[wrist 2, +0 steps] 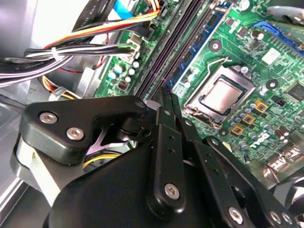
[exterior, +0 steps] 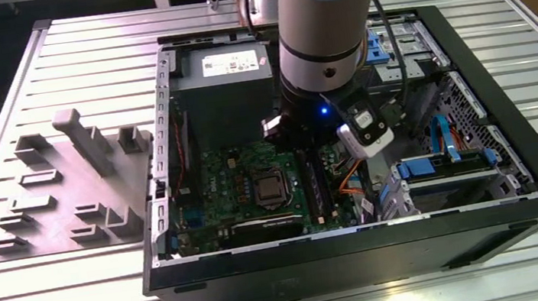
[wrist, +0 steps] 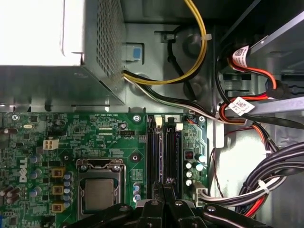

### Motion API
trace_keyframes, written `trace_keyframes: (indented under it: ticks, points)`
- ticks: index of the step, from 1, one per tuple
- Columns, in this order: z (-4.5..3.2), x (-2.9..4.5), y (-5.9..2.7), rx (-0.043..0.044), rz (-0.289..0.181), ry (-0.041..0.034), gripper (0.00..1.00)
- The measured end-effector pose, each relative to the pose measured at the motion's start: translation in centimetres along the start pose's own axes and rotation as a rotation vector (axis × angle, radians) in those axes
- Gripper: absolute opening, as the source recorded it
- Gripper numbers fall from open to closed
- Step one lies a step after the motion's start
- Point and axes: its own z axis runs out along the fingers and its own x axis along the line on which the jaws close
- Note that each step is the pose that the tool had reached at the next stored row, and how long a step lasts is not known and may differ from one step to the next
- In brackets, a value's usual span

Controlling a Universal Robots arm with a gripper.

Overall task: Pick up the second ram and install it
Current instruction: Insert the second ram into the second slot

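Ribbed metal table (exterior: pixel 81 297) underneath, carrying one open computer case (exterior: pixel 517 166) and one grey plastic fixture (exterior: pixel 68 190) at the exterior view's left. One arm (exterior: pixel 321 28) reaching straight down into the case over the green motherboard (exterior: pixel 253 191), beside one grey power supply (exterior: pixel 224 79).

Second wrist view: gripper (wrist 2: pixel 166 97) with fingers drawn nearly together, pinching the second ram (wrist 2: pixel 167 92) edge-on, directly over the memory slots (wrist 2: pixel 171 52); one processor (wrist 2: pixel 219 95) nearby.

First wrist view: fingertips (wrist: pixel 162 187) poised over two dark slots (wrist: pixel 161 147), next to that processor (wrist: pixel 99 194).
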Motion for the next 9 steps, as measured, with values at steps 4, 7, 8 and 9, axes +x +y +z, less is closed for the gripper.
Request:
trace_keyframes:
  ticks: [4, 7, 8, 9]
  points:
    - [0.2, 0.02, -0.02, 0.0002, 0.0, 0.0001, 0.11]
    - [0.21, 0.02, -0.02, 0.0003, 0.0, 0.0001, 0.11]
    - [0.22, 0.04, -0.02, 0.0001, 0.0, 0.0, 0.11]
    - [0.24, 0.07, -0.02, -0.0001, 0.0, 0.0001, 0.11]
